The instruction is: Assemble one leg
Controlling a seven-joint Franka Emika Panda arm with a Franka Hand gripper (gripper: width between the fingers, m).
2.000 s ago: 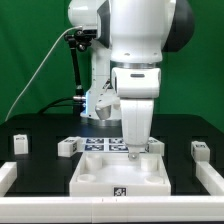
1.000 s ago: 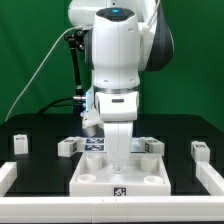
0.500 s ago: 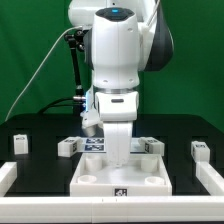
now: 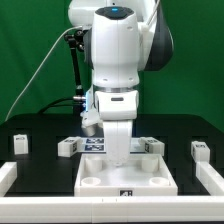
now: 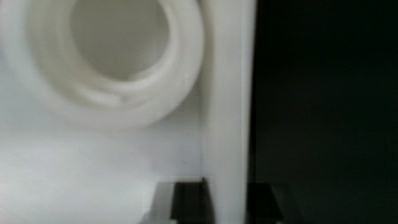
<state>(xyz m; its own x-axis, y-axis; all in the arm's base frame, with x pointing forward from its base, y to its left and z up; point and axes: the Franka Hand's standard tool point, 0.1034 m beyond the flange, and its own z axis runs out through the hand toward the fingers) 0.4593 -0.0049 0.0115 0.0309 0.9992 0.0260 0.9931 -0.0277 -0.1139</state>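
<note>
My gripper (image 4: 120, 158) stands straight down over the back rim of the large flat white tray-like piece (image 4: 100, 178) with round recesses. In the wrist view the two dark fingertips (image 5: 192, 203) sit on either side of the tray's thin upright wall (image 5: 228, 120), and the gripper (image 5: 228, 203) is shut on it. One round recess (image 5: 116, 60) shows close by. Small white legs lie on the black table: one at the exterior view's far left (image 4: 18, 143), one left of the arm (image 4: 67, 147), one at the right (image 4: 200, 149).
The marker board (image 4: 96, 144) lies behind the tray, partly hidden by the arm. Another small white part (image 4: 153, 145) sits just right of the arm. White rails stand at the front left (image 4: 7, 176) and front right (image 4: 213, 173) table corners.
The arm moved from the tray's right side to its middle between two seconds and one second ago. Since half a second ago the tray has slid a little toward the front and the exterior view's right.
</note>
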